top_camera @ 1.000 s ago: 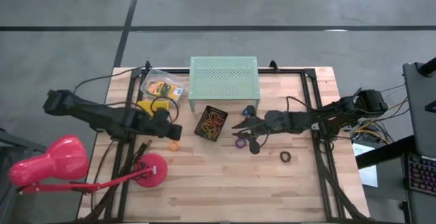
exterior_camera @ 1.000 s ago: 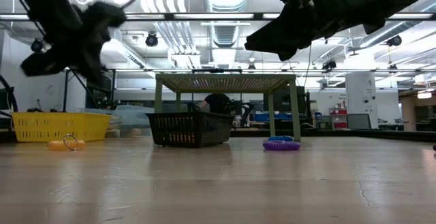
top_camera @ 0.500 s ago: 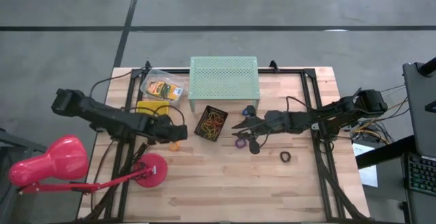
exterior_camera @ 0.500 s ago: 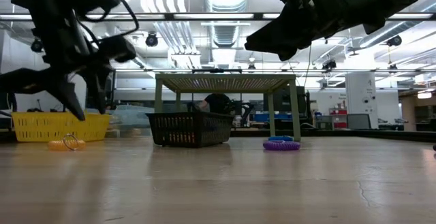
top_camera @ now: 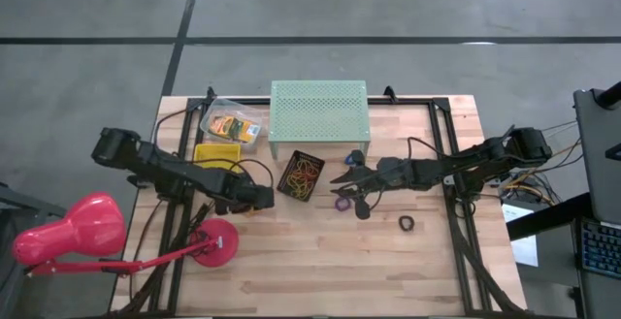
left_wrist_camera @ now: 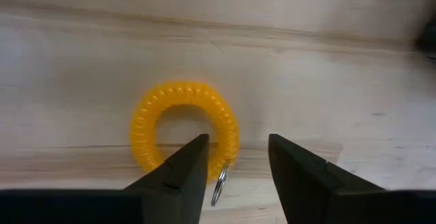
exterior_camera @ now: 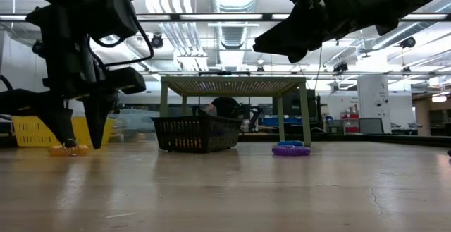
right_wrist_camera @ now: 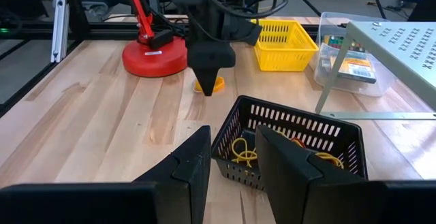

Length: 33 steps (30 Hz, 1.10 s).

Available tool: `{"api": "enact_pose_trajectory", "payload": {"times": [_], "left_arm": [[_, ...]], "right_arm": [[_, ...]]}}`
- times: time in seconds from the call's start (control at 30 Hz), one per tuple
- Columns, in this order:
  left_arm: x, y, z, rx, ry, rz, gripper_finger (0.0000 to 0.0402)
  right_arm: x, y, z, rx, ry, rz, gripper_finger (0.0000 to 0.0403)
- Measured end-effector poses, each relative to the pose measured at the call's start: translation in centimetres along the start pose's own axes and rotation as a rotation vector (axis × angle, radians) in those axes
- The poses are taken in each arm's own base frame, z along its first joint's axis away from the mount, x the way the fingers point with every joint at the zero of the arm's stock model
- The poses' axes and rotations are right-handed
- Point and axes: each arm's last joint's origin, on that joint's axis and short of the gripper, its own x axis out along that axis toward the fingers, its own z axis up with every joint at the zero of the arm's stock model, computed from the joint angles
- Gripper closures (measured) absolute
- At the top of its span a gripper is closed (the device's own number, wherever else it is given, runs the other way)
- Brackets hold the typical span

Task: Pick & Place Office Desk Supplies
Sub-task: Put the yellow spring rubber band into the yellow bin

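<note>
Jaws of the left gripper [left_wrist_camera: 235, 166] stand parted, low over the wooden bench [top_camera: 320, 261], straddling one side of an orange coiled plastic ring with a small metal key ring [left_wrist_camera: 184, 132] without clamping it. The coil lies flat between the red lamp base [right_wrist_camera: 154, 54] and the black mesh basket of coloured rubber bands [top_camera: 301, 175]. The right gripper [top_camera: 342, 177] hangs above the bench beside that basket, jaws parted and holding nothing. A purple coil ring [exterior_camera: 291, 149] lies near it.
</note>
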Motion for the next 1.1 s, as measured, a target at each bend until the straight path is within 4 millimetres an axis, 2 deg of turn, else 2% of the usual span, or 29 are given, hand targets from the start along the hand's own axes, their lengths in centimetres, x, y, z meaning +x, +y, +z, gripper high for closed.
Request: {"api": "enact_pose_trajectory", "payload": {"times": [0.17,0.57,0.8,0.97,1.1], "left_arm": [[0.1,0.0,0.1,0.004,-0.003,0.008,0.0264],[0.1,0.3,0.2,0.007,-0.008,0.025,0.0372],[-0.3,0.1,0.1,0.062,-0.004,-0.007,0.0372],[-1.7,0.1,0.3,0.092,-0.011,-0.064,0.0372],[-3.3,0.4,0.6,0.138,-0.089,-0.133,0.0372]], "right_arm": [[0.0,0.0,0.0,0.0,0.0,0.0,0.0291],[0.0,0.0,0.0,0.0,0.0,0.0,0.0291],[0.0,0.0,0.0,-0.001,0.0,0.0,0.0291],[0.0,0.0,0.0,0.0,0.0,0.0,0.0291],[0.0,0.0,0.0,0.0,0.0,0.0,0.0291]]}}
